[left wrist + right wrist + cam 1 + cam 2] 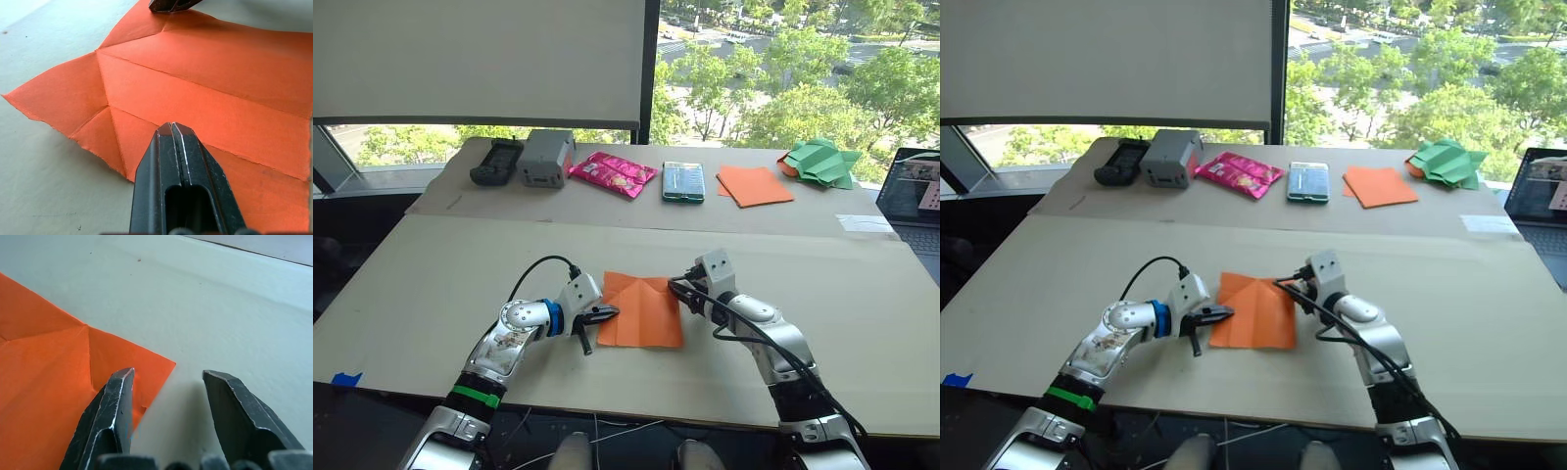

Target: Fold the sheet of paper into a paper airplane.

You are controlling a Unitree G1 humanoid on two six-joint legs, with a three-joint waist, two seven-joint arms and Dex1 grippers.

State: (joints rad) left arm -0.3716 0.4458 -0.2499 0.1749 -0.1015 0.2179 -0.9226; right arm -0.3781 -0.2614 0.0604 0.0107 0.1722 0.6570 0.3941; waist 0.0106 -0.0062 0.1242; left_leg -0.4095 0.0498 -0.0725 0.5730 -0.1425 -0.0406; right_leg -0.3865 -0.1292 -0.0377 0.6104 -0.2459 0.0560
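My left gripper [172, 128] covers the near part of the sheet of paper [205, 93]; paper under my closed fingers hidden. Sheet cut off at the right and bottom edges of my left wrist view. In my right wrist view the sheet runs off the left and bottom edges. Laptop [915, 191] at 2 o'clock cut by the frame edge, screen content too small to tell. Print on the pink packet [612, 173] and the green box [683, 181] at 12 o'clock unreadable.
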